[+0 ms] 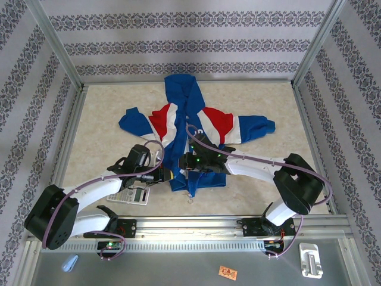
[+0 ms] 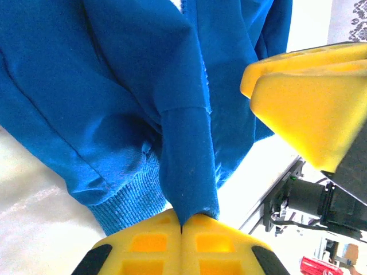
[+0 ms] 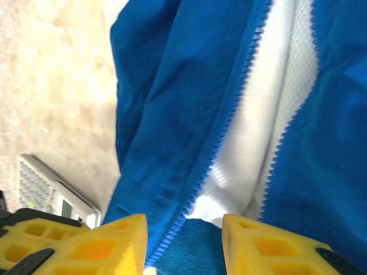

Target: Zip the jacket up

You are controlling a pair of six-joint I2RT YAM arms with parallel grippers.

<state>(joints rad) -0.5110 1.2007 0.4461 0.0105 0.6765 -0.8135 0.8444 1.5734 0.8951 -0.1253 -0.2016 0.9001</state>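
Note:
The blue jacket (image 1: 196,128) with red and white panels lies spread on the table, hood toward the back. Its front is unzipped, showing white lining (image 3: 269,132) between two rows of blue zipper teeth (image 3: 229,120). My left gripper (image 2: 182,229) is shut on a fold of the jacket's blue hem fabric (image 2: 186,166) by the ribbed waistband (image 2: 129,197). My right gripper (image 3: 184,232) is open, its yellow fingers (image 3: 269,246) straddling the lower zipper area just above the fabric. From above, both grippers meet at the jacket's bottom edge (image 1: 178,170).
A white calculator (image 1: 128,195) lies on the table beside the left arm and appears at the left edge of the right wrist view (image 3: 46,192). Metal frame rails (image 1: 196,223) border the tabletop. Small items lie off the table in front (image 1: 309,259).

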